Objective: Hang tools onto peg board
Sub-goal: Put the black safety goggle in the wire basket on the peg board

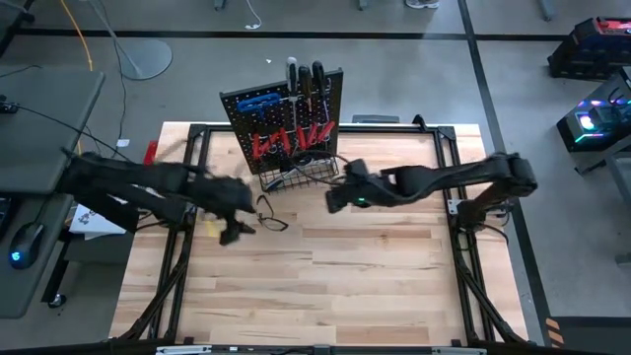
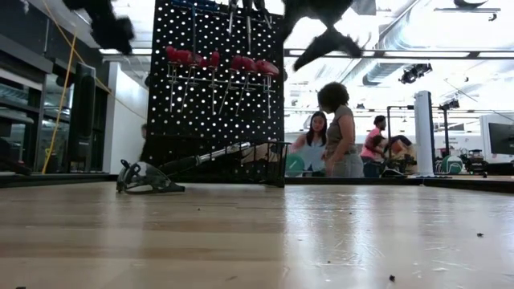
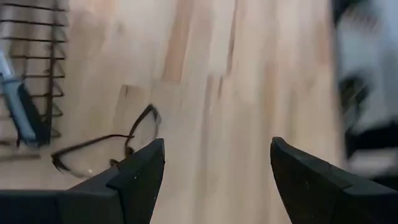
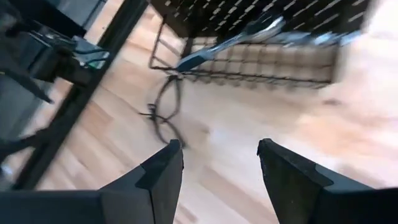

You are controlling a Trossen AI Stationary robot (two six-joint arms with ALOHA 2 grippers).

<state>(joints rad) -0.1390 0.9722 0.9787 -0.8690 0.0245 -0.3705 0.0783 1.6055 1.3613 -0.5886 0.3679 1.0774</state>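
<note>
The black peg board (image 1: 281, 118) stands at the table's far middle. Red-handled screwdrivers (image 1: 291, 138), black-handled ones (image 1: 306, 79) and a blue-handled tool (image 1: 258, 100) hang on it. A chrome ratchet (image 4: 230, 40) lies slanted in the wire basket (image 1: 301, 176) at its foot. A thin dark looped thing, shaped like a pair of glasses (image 1: 272, 217), lies flat on the table before the basket; it also shows in the left wrist view (image 3: 106, 149). My left gripper (image 1: 237, 233) is open and empty, left of it. My right gripper (image 1: 333, 204) is open and empty, right of the basket.
A black metal frame (image 1: 187, 187) runs along the table's left, right and far sides. A small yellow piece (image 1: 212, 225) lies by my left gripper. Bare wood (image 1: 335, 286) fills the table's near half. People (image 2: 337, 132) stand in the room beyond the table.
</note>
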